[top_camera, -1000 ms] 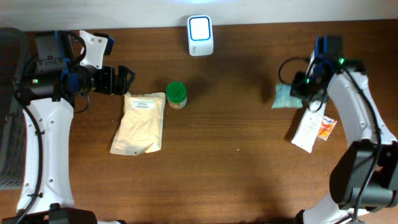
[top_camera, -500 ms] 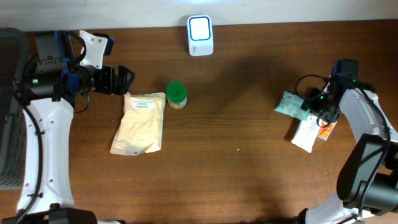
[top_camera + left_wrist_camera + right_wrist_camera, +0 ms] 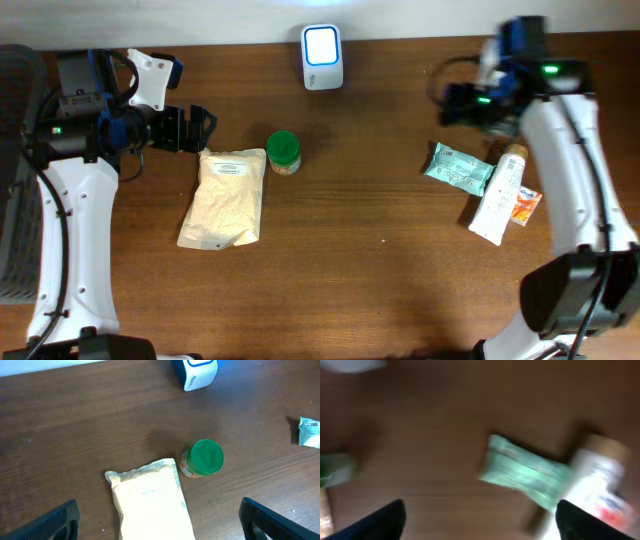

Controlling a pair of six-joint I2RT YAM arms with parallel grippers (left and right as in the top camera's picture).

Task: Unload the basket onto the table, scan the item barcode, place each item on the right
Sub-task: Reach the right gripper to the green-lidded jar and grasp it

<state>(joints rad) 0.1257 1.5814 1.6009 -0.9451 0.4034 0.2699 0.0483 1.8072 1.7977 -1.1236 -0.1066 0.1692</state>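
The white barcode scanner (image 3: 322,57) stands at the back middle of the table, its lit face up. A green packet (image 3: 459,167) lies flat on the wood at the right, touching a white tube (image 3: 500,195). My right gripper (image 3: 450,104) hovers open just behind the packet, holding nothing. The blurred right wrist view shows the green packet (image 3: 527,472) and the tube (image 3: 597,485) ahead of the spread gripper (image 3: 480,522). At the left, my open left gripper (image 3: 207,128) hangs above the top of a beige pouch (image 3: 225,197). The left wrist view has the pouch (image 3: 150,505) between its wide jaws.
A jar with a green lid (image 3: 284,152) stands right of the pouch, also seen as the jar (image 3: 205,457) in the left wrist view. The scanner (image 3: 196,372) shows at that view's top edge. Bare wood lies between the jar and the green packet.
My right gripper has opened and let go of the green packet, which now lies on the table by the tube. The right arm has swung back and to the left. The left arm is still.
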